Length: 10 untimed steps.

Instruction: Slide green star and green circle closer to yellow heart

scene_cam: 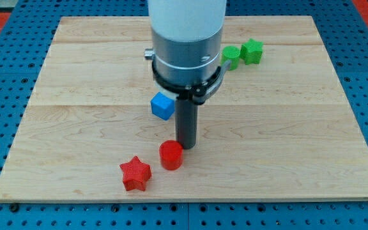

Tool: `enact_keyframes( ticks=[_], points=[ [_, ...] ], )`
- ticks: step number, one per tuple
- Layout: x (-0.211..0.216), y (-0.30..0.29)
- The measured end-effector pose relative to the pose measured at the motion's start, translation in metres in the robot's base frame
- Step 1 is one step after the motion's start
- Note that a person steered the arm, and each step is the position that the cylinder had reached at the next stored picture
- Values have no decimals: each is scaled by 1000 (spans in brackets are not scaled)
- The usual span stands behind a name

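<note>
The green star (253,51) lies near the view's top right of the wooden board, touching the green circle (230,57) on its left; the circle is partly hidden by the arm. My tip (186,146) is near the board's middle bottom, just up and right of the red circle (170,155), far below the green blocks. No yellow heart shows in the view; the arm's body may hide it.
A blue cube (162,105) lies left of the rod. A red star (136,174) lies near the board's bottom edge, left of the red circle. The wooden board (312,140) rests on a blue pegged surface. The arm's wide body covers the board's top middle.
</note>
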<state>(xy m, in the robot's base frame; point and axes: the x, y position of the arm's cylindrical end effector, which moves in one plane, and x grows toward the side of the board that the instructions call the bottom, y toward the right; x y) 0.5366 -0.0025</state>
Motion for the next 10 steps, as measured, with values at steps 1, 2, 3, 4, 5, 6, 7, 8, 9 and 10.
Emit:
enact_keyframes(
  ticks=[1, 2, 3, 4, 5, 6, 7, 8, 9, 10],
  points=[
    [34, 12],
    [35, -30],
    [9, 59],
    [-80, 179],
    [-182, 255],
    [-225, 209],
    [-228, 119],
    [-251, 17],
    [-261, -76],
    [-254, -71]
  ],
)
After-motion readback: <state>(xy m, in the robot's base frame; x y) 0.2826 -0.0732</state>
